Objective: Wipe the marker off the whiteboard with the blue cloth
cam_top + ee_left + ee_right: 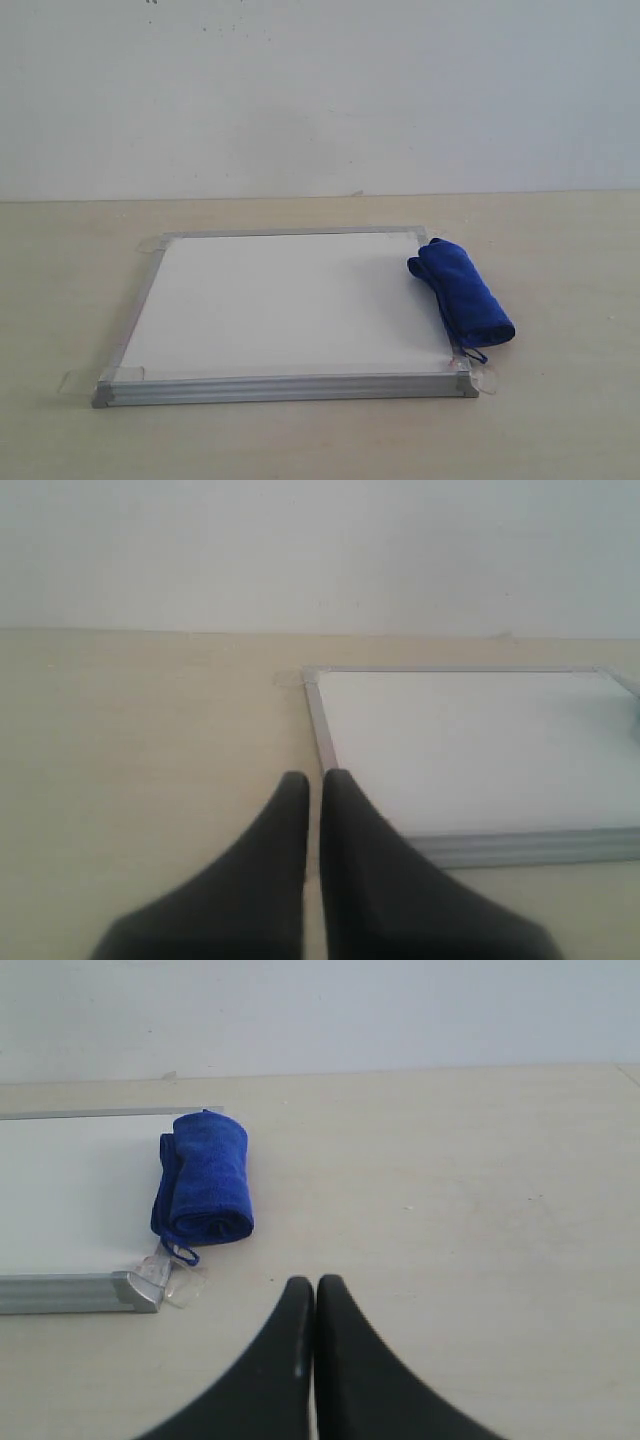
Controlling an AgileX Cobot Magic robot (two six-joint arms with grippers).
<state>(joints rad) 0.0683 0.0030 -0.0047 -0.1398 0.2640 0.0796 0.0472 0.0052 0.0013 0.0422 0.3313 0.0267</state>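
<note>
White and free of any marker I can see, the board (280, 300) looks already wiped, the cloth (462, 298) lying rolled on its right edge, left gripper (313, 780) and right gripper (315, 1285) nearby, jaws together, empty.

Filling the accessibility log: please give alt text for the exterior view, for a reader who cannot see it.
A rolled blue cloth lies across the right edge, as this view shows it, of a silver-framed whiteboard lying flat on a beige table. The board's face looks blank, and no robot arm is in view.
</note>
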